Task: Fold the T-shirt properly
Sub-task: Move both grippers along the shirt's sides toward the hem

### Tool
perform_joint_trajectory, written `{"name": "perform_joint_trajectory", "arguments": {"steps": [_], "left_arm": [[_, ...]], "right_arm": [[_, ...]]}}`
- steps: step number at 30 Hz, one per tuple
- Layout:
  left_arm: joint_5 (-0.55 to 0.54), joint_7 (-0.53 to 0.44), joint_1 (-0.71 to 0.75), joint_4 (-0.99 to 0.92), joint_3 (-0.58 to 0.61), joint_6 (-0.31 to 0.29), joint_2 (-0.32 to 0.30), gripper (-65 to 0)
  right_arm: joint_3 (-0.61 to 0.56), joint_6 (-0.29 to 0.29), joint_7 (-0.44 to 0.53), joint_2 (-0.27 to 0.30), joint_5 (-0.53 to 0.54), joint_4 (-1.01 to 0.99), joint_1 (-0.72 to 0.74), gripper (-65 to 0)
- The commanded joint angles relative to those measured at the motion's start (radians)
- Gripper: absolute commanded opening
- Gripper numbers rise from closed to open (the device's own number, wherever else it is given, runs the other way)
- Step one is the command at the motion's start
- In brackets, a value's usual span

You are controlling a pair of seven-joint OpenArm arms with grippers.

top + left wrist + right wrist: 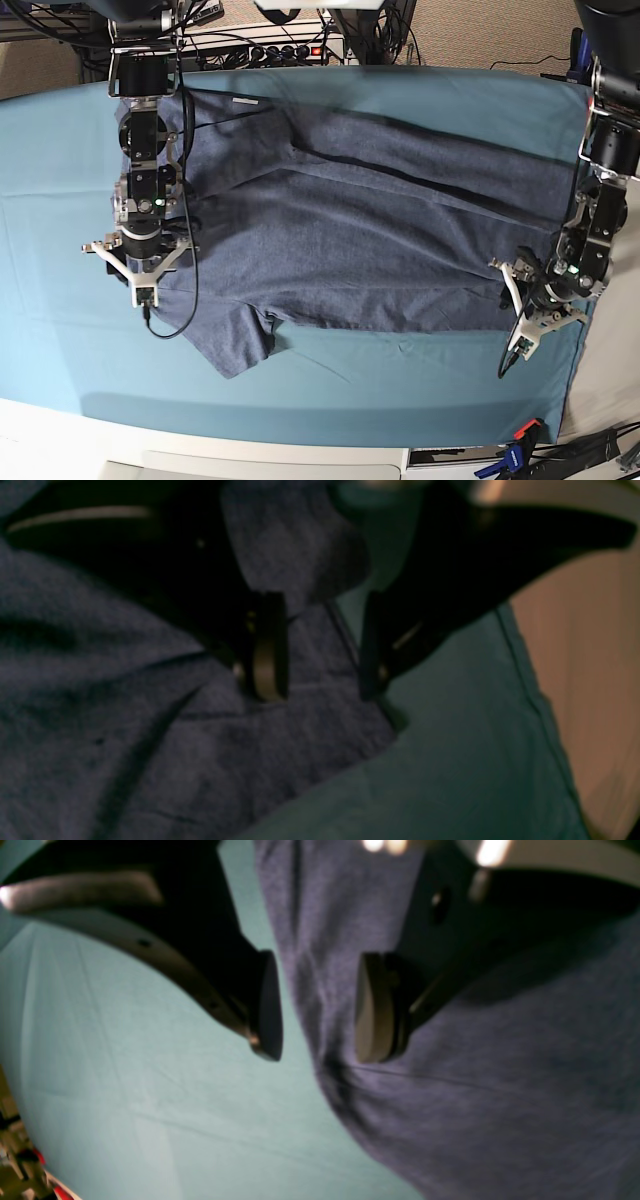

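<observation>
The T-shirt (370, 230) lies spread flat across my bench (60, 330), over the teal cloth (400, 380). My left tool (322, 647) is open, holding nothing, its jaws straddling the shirt's edge where it meets the cloth. My right tool (317, 1007) is likewise open and unloaded, one jaw over the cloth, the other over the shirt near its edge.

Navy on teal, all across the table.
The T-shirt (370, 220) shows heathered navy-blue, unpatterned on this side; the table cloth (60, 180) beneath is plain teal; both grippers' fingers look black.
</observation>
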Motion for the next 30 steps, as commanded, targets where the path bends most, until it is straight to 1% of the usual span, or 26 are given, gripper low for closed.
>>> {"name": "perform_joint_trajectory", "arguments": {"steps": [1, 4, 7, 9, 10, 12, 16, 18, 21, 24, 30], "left_arm": [[-0.005, -0.009, -0.024, 0.010, -0.008, 0.005, -0.014, -39.5], [-0.005, -0.004, -0.019, 0.010, -0.008, 0.005, -0.013, -39.5], [-0.006, 0.025, -0.013, 0.010, -0.008, 0.002, -0.014, -39.5], [-0.006, 0.023, -0.003, 0.010, -0.008, 0.000, -0.014, -39.5], [-0.006, 0.018, -0.001, 0.010, -0.008, 0.000, -0.013, -39.5], [-0.005, 0.016, -0.003, 0.010, -0.008, 0.006, -0.011, -39.5], [0.010, 0.009, -0.013, -0.004, -0.008, 0.045, -0.011, -39.5], [0.010, -0.006, -0.020, -0.029, -0.008, 0.045, -0.011, -39.5], [0.010, -0.025, -0.045, -0.082, -0.008, 0.048, -0.009, -39.5], [-0.007, -0.032, -0.095, -0.171, -0.008, 0.054, 0.006, -39.5], [-0.079, -0.039, -0.250, -0.428, -0.008, 0.044, 0.077, -39.5]], "right_arm": [[-0.006, -0.007, 0.017, 0.010, -0.024, 0.014, 0.022, -40.0], [-0.029, -0.008, 0.006, 0.010, -0.042, 0.014, 0.023, -40.0], [-0.051, 0.001, -0.029, 0.010, -0.042, 0.014, 0.021, -40.0], [-0.064, 0.061, -0.030, 0.013, -0.042, 0.014, 0.017, -40.0], [-0.069, 0.074, -0.030, 0.012, -0.041, 0.014, 0.016, -40.0], [-0.076, 0.074, -0.024, 0.012, -0.041, 0.014, 0.018, -40.0], [-0.076, 0.074, -0.017, 0.012, -0.041, 0.014, 0.018, -40.0], [-0.076, 0.074, -0.016, 0.012, -0.041, 0.014, 0.018, -40.0], [-0.076, 0.074, -0.014, 0.012, -0.041, 0.014, 0.018, -40.0], [-0.076, 0.074, -0.005, 0.012, -0.041, 0.014, 0.018, -40.0], [-0.076, 0.074, -0.002, 0.012, -0.040, 0.014, 0.018, -40.0]]}}
